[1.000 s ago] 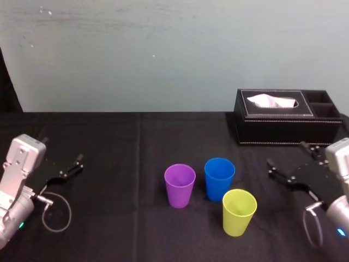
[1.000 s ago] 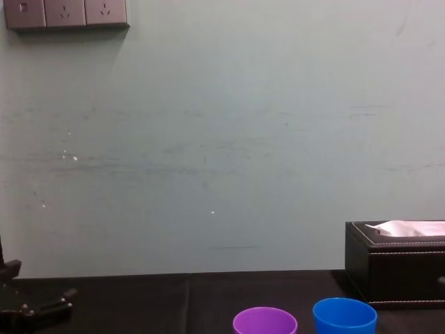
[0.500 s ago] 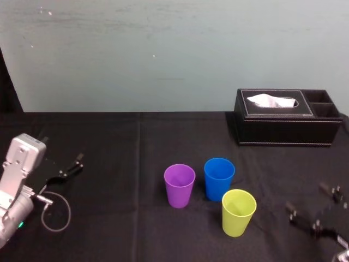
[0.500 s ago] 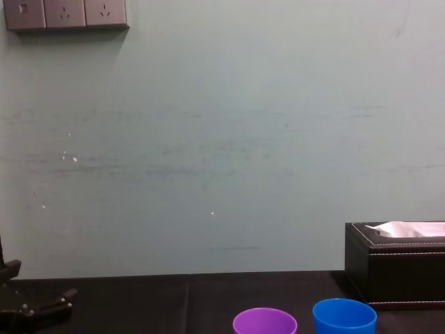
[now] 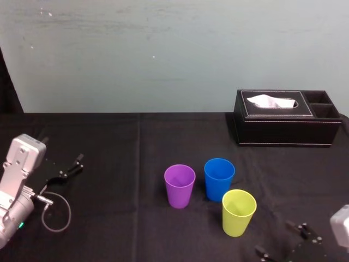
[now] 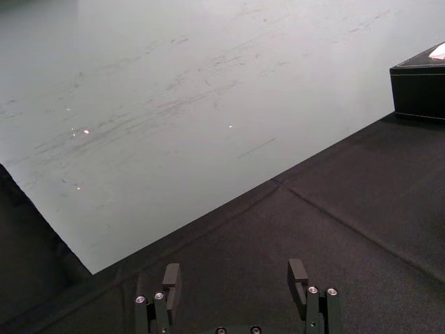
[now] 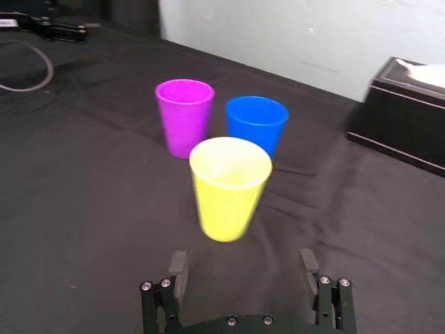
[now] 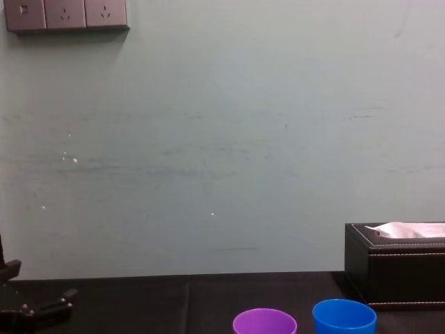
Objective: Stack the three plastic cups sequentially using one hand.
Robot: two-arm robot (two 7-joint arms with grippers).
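Three plastic cups are counted on the black-clothed table (image 5: 136, 218), all upright and none nested: one yellow-green cup (image 5: 239, 212), one purple cup (image 5: 179, 185) and one blue cup (image 5: 219, 179). The purple cup is set to the left of the yellow-green cup and slightly farther from the robot. The blue cup is placed just behind the yellow-green cup. One black tissue box (image 5: 288, 124) is seen well beyond the yellow-green cup, to its right.

Two grippers are counted. The right gripper (image 7: 243, 268) is held near the yellow-green cup, on the robot's side of it and to its right, with jaws spread wide and nothing gripped. The left gripper (image 6: 234, 278) is parked well to the left of the yellow-green cup, jaws parted and empty.
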